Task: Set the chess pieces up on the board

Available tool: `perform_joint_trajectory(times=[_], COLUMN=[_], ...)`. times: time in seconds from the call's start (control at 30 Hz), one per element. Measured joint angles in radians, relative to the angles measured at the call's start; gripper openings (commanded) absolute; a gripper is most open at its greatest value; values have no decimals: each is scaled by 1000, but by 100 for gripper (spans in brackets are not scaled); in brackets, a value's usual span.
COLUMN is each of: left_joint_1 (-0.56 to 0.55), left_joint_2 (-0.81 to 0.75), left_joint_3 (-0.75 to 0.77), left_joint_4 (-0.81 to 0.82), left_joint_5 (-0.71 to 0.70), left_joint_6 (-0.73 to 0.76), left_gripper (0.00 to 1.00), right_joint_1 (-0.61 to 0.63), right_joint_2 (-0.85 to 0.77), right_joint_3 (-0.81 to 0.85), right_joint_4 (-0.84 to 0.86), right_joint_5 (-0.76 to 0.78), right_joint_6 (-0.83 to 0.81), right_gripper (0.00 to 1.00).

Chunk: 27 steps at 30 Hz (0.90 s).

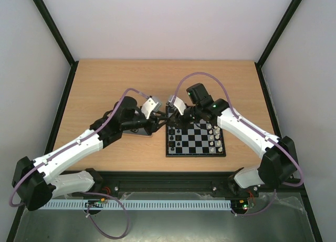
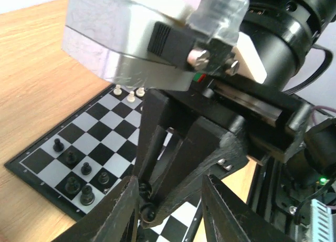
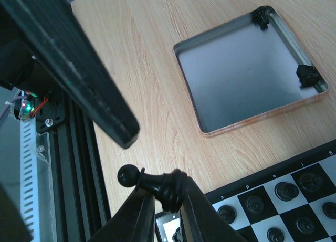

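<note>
Right gripper: mine, clamped shut on a black pawn, lower centre of the right wrist view.
Pawn's axis: lying sideways, its round head poking toward the left of the frame.
Left gripper: jaws apart, straddling my right gripper's tip; I cannot tell whether it touches the pawn.
Board: just beside the pawn, lower right of the frame.
Tray: upper right on the desk, two black pieces in its corners.
Judgement: the pawn needs standing upright; my left gripper is nearest to take it.

top: high, looking down, far | wrists: close, oblique — all share the board
</note>
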Motion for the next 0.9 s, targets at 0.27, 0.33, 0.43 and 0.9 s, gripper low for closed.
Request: perform_joint_trajectory(times=[0.27,0.33,0.43,0.9], left_joint_1=[0,0,0,46], left_joint_2=[0,2,2,111], left_joint_3=[0,0,-2,-43], left_joint_4=[-45,-48,-52,-226], left_joint_5=[-48,-52,-87,-301], left_joint_6=[44,49,48,-111], left_gripper=[33,34,36,37], right_joint_1=[-3,-3,-4,-14], right_joint_2=[0,0,0,-47], right_joint_3=[0,0,0,-87], right_joint_4=[0,0,8,53], right_joint_5=[-21,-24,-2,138], right_joint_6=[17,20,33,27], right_gripper=[14,14,14,28])
